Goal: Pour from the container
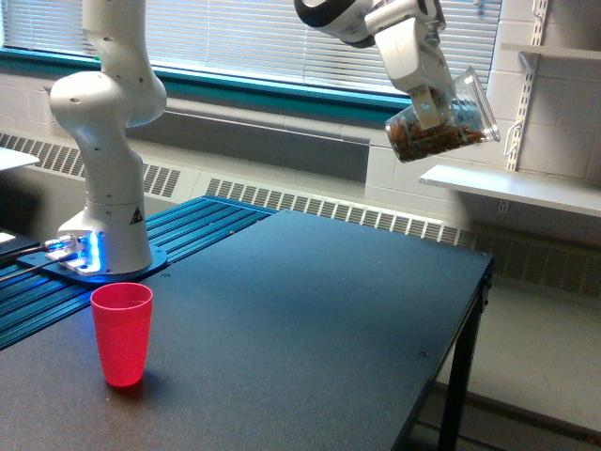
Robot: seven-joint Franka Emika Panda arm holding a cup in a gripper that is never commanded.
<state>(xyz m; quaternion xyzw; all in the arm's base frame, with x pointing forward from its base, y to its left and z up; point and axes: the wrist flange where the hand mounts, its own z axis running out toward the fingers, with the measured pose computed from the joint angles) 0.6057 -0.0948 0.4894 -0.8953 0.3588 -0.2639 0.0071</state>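
A red cup (122,333) stands nearest, at eight o'clock on the table (310,319). At one o'clock, high up, the gripper (434,110) clamps the tumbler (443,116), tipped sideways with brown contents. Judged risk: pouring from here, well apart from the cup, would spill everything.

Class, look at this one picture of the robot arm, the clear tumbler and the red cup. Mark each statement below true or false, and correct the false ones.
1. The gripper holds the clear tumbler tilted on its side. True.
2. The clear tumbler is empty. False: brown material lies inside it.
3. The red cup stands upright on the dark table. True.
4. The tumbler hangs directly above the red cup. False: it is high at the exterior view's right, while the cup stands at the exterior view's lower left.
5. The red cup lies tipped over. False: it stands upright.
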